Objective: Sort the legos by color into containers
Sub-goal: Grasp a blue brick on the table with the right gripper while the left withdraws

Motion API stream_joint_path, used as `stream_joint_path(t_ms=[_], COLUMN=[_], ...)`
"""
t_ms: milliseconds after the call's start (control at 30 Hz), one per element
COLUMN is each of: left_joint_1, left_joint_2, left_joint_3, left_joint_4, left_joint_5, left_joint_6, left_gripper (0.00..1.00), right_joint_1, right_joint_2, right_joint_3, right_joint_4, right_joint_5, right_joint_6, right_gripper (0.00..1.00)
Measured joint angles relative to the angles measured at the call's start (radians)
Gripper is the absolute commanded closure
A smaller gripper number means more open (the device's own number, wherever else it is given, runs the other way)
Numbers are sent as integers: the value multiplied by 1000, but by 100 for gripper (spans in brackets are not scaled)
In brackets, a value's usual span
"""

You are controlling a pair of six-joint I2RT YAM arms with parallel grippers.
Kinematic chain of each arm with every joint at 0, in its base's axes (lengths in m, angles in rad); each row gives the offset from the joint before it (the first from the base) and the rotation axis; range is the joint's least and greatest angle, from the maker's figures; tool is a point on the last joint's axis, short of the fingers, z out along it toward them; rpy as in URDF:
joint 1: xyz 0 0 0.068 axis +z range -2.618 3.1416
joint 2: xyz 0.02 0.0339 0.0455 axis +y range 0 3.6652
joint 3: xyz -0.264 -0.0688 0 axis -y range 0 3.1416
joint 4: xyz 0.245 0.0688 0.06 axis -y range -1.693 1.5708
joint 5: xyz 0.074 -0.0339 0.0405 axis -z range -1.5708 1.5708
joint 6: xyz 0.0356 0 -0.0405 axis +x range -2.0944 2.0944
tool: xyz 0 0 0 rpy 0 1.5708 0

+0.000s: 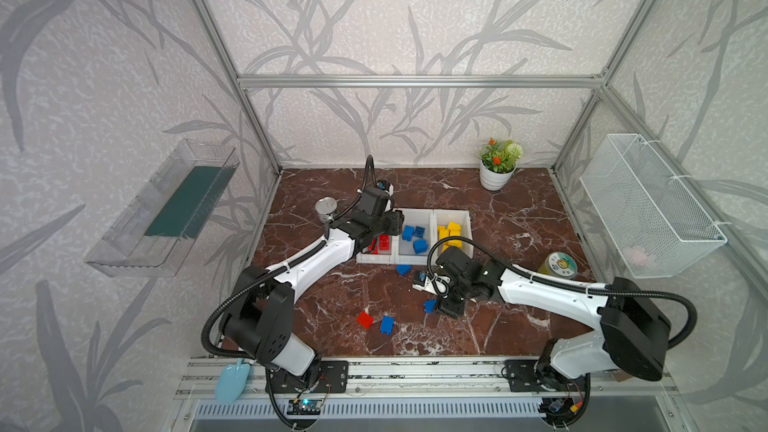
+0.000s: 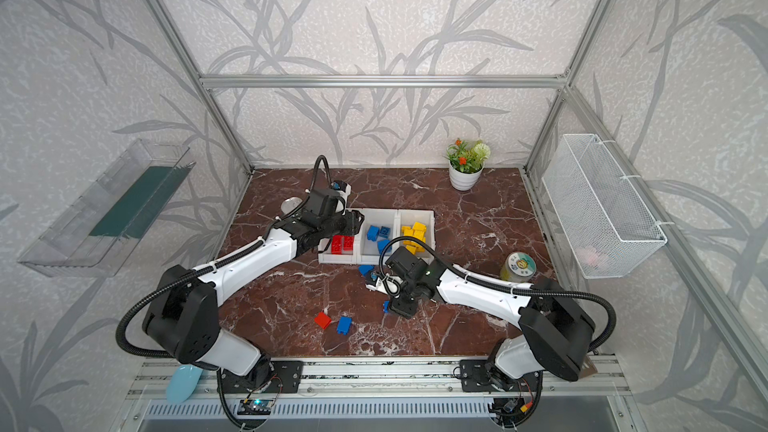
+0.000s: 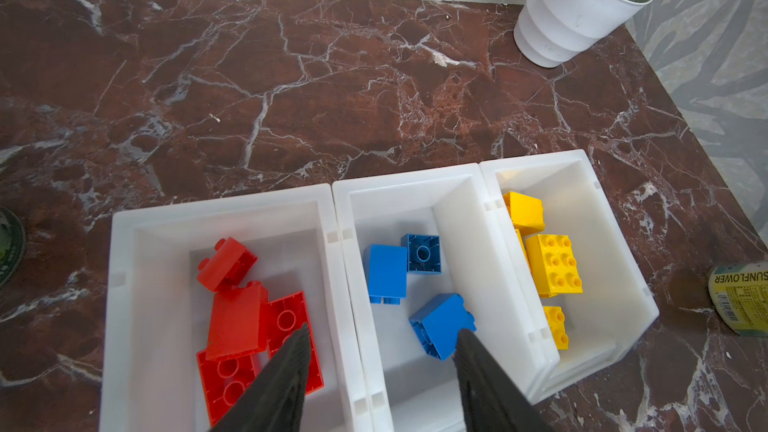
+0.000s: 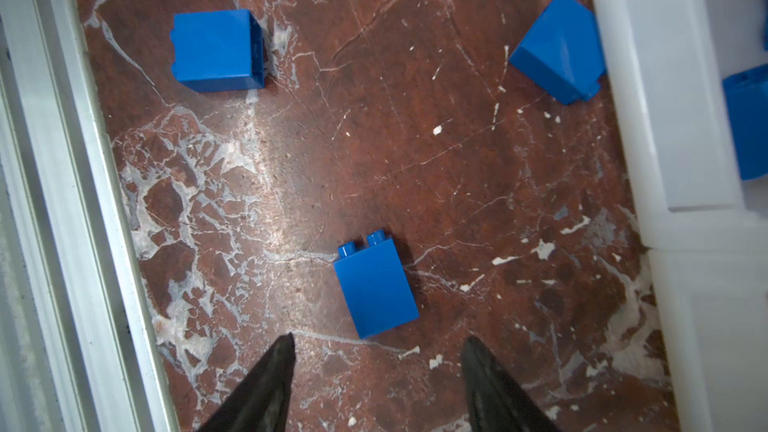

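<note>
Three joined white containers (image 1: 432, 218) stand mid-table. In the left wrist view the first bin (image 3: 124, 284) holds several red legos (image 3: 237, 317), the middle bin (image 3: 407, 178) three blue ones (image 3: 384, 272), and the end bin (image 3: 540, 160) yellow ones (image 3: 552, 263). My left gripper (image 3: 384, 334) hangs open and empty over the wall between the red and blue bins. My right gripper (image 4: 379, 339) is open just above the table, with a blue lego (image 4: 376, 284) lying just ahead of its tips. Two more blue legos (image 4: 216, 49) (image 4: 559, 47) and a red one (image 1: 365, 320) lie loose.
A potted plant (image 1: 496, 174) stands at the back right and a metal tin (image 1: 326, 209) sits behind my left wrist. A yellow can (image 1: 561, 265) is beside my right arm. A wire basket (image 1: 648, 205) and a clear tray (image 1: 166, 205) hang on the side walls.
</note>
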Motion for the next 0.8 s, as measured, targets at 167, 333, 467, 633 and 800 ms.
stream_joint_path(t_ms=[167,333,467,633,800], left_joint_1=[0,0,0,0,0], left_joint_2=[-10,-23,-41,-49,-58], left_joint_3=[-32,-53,-68,-74,-83], left_joint_4=[8,6,8,10,8], left_joint_5=[0,-1,-2,-3,-6], left_joint_6=[-24,-32,-39,-48,-49], left_gripper=[42,42,42,42,42], right_joint_1=[27,34,35,35,39], right_joint_2=[60,84,118,134,141], right_joint_3=[10,14,36,50,52], right_joint_4=[1,3,2,1,-1], right_joint_5=[10,17,24,26,32], right_joint_6=[-15,-17,-19,-21,-22], right_gripper=[36,37,37,40,42])
